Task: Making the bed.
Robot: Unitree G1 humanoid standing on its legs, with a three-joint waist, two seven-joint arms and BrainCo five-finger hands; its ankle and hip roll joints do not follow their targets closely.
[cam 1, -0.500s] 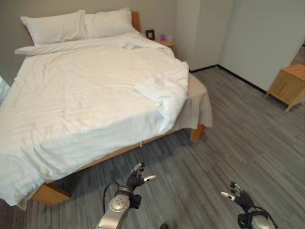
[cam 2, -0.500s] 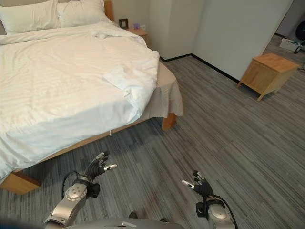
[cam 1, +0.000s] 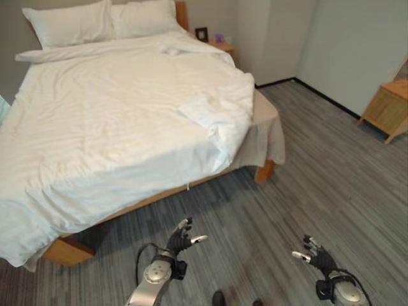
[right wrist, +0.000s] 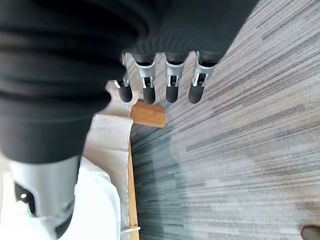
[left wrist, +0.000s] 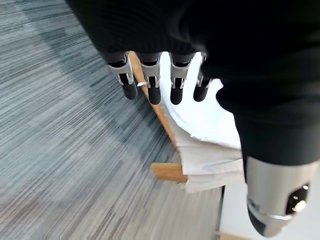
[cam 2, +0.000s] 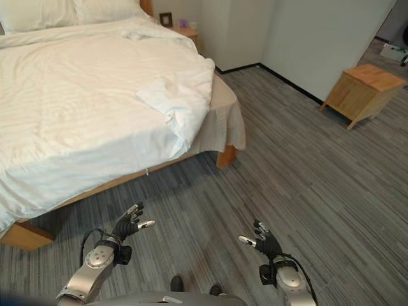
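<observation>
I am standing off the foot of the bed (cam 1: 162, 197), and the white duvet (cam 1: 115, 121) is lying across it, well apart from both of my hands. Its corner (cam 1: 220, 124) near the far foot post is lying folded back on itself in a rumpled heap, baring a strip of beige sheet (cam 1: 264, 127) at that side of the bed, while the opposite foot corner is drooping over the bed's edge toward the floor. I am judging the duvet to be soft, bulky and limp: light enough to lift, but it will sag and slide rather than keep a shape, so I am planning to take it by the hem at that folded corner, gathering a good bunch of cloth, not a thin pinch. My left hand (cam 1: 180, 237) is hanging over the grey floor (cam 1: 319, 185) short of the bed, fingers relaxed and spread, holding nothing; my right hand (cam 2: 261, 242) is hanging likewise, farther from the bed, fingers loosely straight and empty. Against half a second ago, the whole scene is sitting a little higher and the pillows (cam 1: 102, 19) at the head of the bed are riding nearer the upper edge, so my head is tipping down or I am stepping closer; the duvet itself is lying as it was, and both hands are keeping the same open pose.
</observation>
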